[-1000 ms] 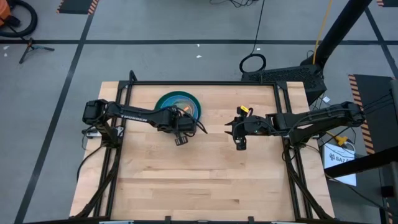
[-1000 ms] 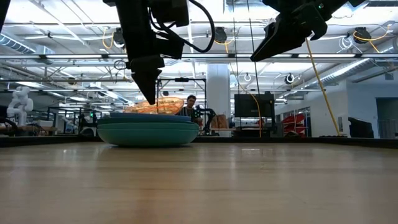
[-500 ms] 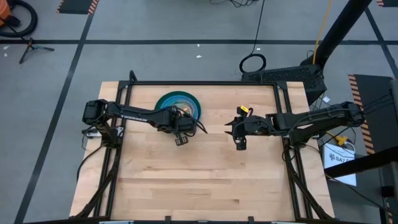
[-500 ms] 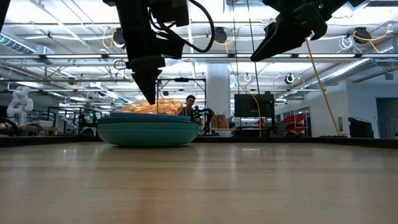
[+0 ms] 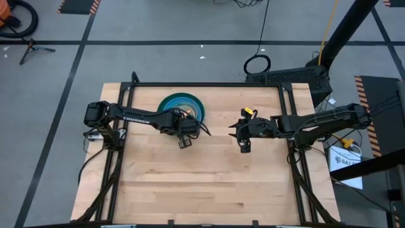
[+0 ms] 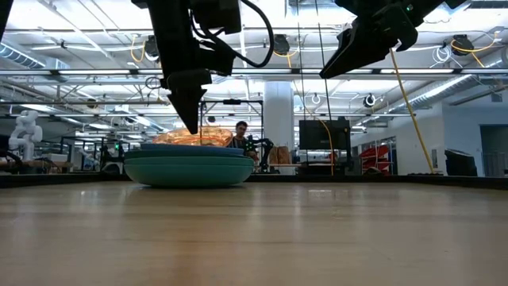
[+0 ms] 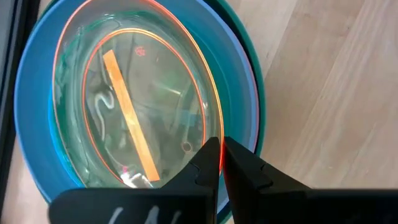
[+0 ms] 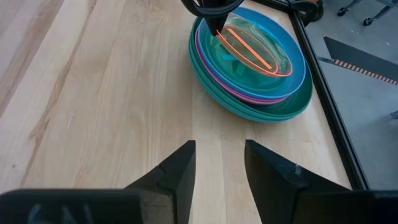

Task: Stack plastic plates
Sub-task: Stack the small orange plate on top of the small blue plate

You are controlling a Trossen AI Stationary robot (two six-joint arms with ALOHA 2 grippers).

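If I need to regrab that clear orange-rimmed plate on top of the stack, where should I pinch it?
Pinch the thin rim of the orange-rimmed plate, probably on the edge where the left gripper is now. It nests inside the blue plate, so only its raised lip is exposed; come from above, one finger inside.

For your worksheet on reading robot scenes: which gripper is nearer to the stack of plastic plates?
Left. The left gripper is shut on the rim of the orange-rimmed plate topping the stack of plastic plates. The right gripper hangs open above bare table, well away.
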